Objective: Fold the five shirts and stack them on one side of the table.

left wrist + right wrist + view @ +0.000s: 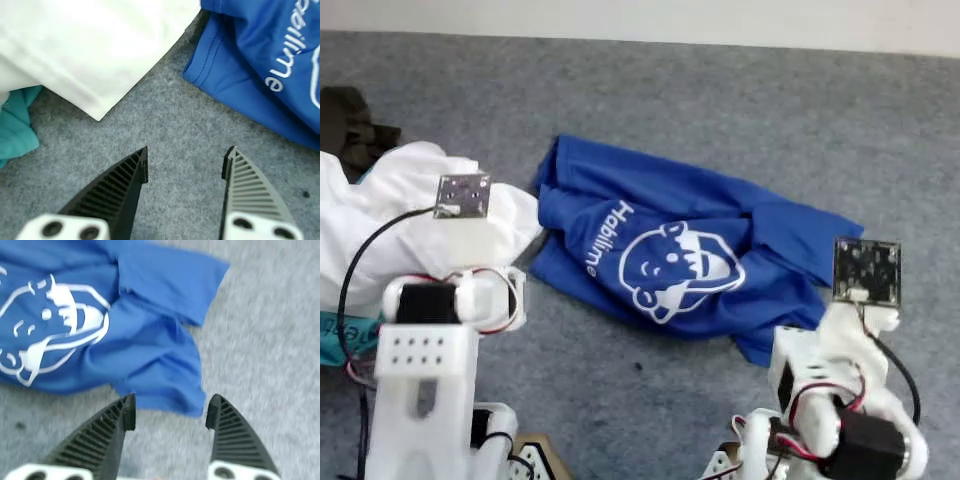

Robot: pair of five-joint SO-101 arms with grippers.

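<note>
Grey felt covers the bench [770, 110] in the high view. At its middle lies the blue shirt [690, 255], spread loosely and rumpled, its white print facing up. Just left of it sits the white shirt [390, 215] in a soft heap, their edges touching or nearly so. A bit of the teal shirt [340, 330] peeks out from under the heap's near side at the left edge. A dark cloth [350, 120] lies at the far left corner. The left arm [430, 340] stands at the near left, over the white shirt's near edge. The right arm [840, 390] stands at the near right, by the blue shirt's right end.

From the left wrist, the left tool [188, 152] is part open and holds nothing. It hangs over bare felt, with the white shirt [90, 45] to the left, the blue shirt [260, 65] to the right, and the teal shirt [17, 120] at the left side.

From the right wrist, the right tool [173, 399] is part open and grips nothing. Its tips sit just short of the blue shirt's [125, 330] near right corner, with bare bench [270, 330] to the right.
</note>
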